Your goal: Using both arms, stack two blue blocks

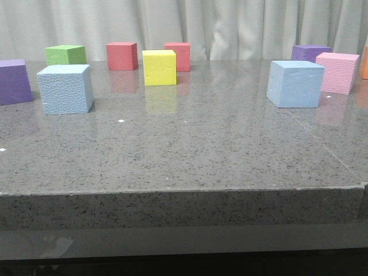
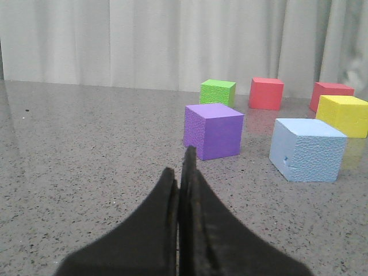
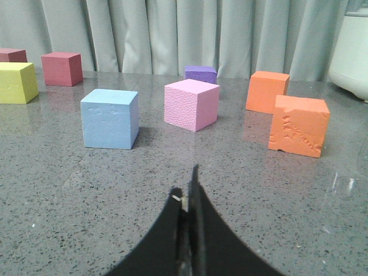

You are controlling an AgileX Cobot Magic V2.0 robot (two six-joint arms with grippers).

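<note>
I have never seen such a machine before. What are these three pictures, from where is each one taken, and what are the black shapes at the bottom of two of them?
This is a robot with two arms working at a grey stone table. The front view looks forward over the table; neither arm shows in it. The other two views come from a camera on each wrist. The black shapes there are the fingers of the left gripper and the right gripper. Both are closed and hold nothing.

Coloured foam cubes stand apart on the table. Two are light blue: the left blue block and the right blue block. Near the left one are a purple cube, a green cube, two red cubes and a yellow cube. Near the right one are a pink cube, another purple cube and two orange cubes. Nothing is stacked yet.
</note>
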